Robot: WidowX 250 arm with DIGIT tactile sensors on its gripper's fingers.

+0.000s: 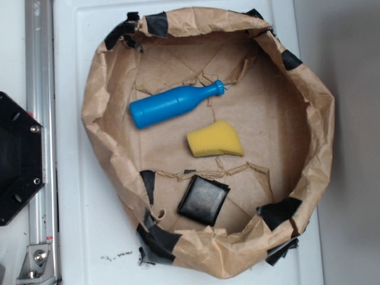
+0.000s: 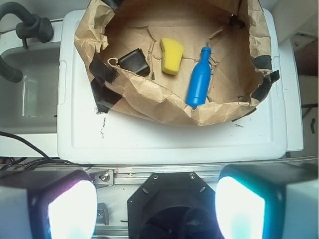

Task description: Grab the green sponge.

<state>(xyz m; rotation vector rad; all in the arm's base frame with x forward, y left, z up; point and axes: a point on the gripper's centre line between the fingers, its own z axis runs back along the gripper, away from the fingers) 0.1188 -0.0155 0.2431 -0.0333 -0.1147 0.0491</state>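
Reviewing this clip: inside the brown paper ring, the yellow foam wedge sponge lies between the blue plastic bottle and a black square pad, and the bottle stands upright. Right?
Not quite. The blue plastic bottle lies on its side, as the exterior view shows. The rest holds: the yellow foam wedge sponge sits between it and the black square pad, inside the brown paper ring.

One sponge (image 1: pixel 215 140), one bottle (image 1: pixel 172 105), one pad (image 1: pixel 203 199).

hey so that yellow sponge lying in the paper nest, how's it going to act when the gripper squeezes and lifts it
The sponge looks like porous foam, so it will probably compress between the fingers and weigh little. Its wedge shape lies flat on the brown paper, so it seems unlikely to roll, unlike the blue bottle beside it. The tapered sides might let it slip if gripped loosely.
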